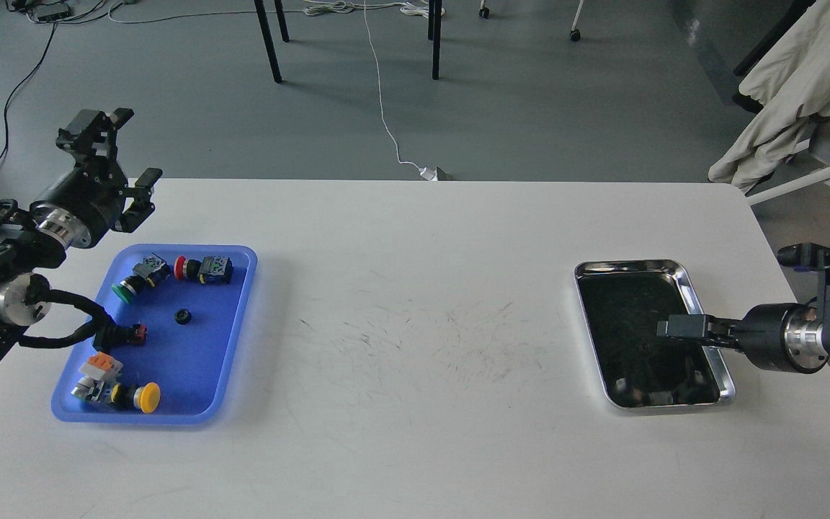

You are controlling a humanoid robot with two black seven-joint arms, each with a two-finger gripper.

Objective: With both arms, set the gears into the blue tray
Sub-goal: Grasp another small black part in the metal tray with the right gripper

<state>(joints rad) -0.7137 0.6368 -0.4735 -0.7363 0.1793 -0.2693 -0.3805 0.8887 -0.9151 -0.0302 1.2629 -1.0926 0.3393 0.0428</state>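
Observation:
One small black gear lies in the middle of the blue tray at the table's left. My left gripper hangs open and empty above the table's back left corner, just behind the tray. My right gripper reaches in from the right, low over the shiny steel tray. I see it side-on as one narrow dark tip, so its fingers cannot be told apart. The steel tray's inside is dark and reflective, and I cannot make out any gears in it.
Push-button switches lie around the gear in the blue tray: green-capped, red-capped, yellow-capped and a black one. The white table shows scuff marks at its middle. Beyond its right edge stands a chair draped in cloth.

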